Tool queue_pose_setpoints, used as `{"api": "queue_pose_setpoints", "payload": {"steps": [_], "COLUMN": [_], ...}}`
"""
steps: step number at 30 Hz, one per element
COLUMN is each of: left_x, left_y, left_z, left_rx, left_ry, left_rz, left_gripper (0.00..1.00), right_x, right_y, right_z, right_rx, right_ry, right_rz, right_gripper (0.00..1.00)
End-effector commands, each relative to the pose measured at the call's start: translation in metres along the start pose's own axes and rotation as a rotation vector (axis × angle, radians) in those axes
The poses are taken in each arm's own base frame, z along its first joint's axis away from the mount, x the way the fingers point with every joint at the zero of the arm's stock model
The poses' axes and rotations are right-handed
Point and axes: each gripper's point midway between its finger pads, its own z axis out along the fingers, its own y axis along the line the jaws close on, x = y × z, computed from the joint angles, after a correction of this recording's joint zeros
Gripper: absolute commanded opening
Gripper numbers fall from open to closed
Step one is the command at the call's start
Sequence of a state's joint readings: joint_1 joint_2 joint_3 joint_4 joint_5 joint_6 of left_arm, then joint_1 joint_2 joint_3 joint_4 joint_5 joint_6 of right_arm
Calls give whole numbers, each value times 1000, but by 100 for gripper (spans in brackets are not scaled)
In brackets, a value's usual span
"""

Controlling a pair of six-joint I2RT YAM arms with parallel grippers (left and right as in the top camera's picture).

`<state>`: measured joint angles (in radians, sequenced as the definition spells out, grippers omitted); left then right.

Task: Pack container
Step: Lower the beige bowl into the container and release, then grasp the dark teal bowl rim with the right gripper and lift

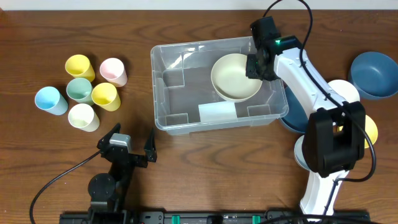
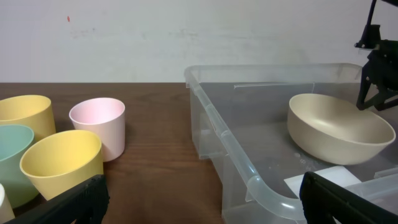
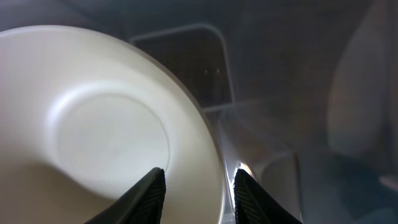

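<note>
The container (image 1: 154,87) stands in the middle of the bench (image 1: 50,37) in the overhead view, long side across, with a pale label (image 1: 217,112) on its base. A cream bowl (image 1: 236,78) sits in its right half, and the right claw (image 1: 256,65) hangs at the right rim of this bowl. The left claw (image 1: 132,142) waits near the front edge with its fingers wide apart and nothing between them. Coloured cups (image 1: 87,87) stand in a group at the left, well apart from the container.

In the left wrist view the container's wall (image 2: 230,143) is thin and clear, with a rolled rim. I judge it light, a little flexible and smooth, so it can slide if pushed. The thick rim looks the best place to take hold.

In the right wrist view the claw's two fingers (image 3: 149,193) stand apart, one inside the bowl's rim and one outside, with a gap on each side, so I judge they are not pressing it. The bowl looks hard, glossy and slippery; its thin edge is the natural grip.
</note>
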<state>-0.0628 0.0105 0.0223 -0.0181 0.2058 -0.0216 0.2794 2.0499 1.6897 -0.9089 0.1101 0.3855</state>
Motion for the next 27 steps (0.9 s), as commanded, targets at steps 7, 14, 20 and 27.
{"api": "queue_pose_setpoints", "payload": {"steps": [7,14,20,27], "left_x": [16,16,16,16], "left_y": [-1,-1,-1,-1], "left_z": [1,1,1,1], "left_rx": [12,12,12,12], "left_ry": [46,46,46,46], "left_rz": [7,7,7,7], "left_gripper": [98,98,98,98], "right_x": [-18,28,75,117], "right_y": [-12,-101,-172,-209], "right_z": [-133,-185,-180,-120], "right_rx": [-95,1,138,176], "right_ry": [-214,-128,52,187], "right_rz": [68,365,586,726], "right_gripper": [62,64,63,57]}}
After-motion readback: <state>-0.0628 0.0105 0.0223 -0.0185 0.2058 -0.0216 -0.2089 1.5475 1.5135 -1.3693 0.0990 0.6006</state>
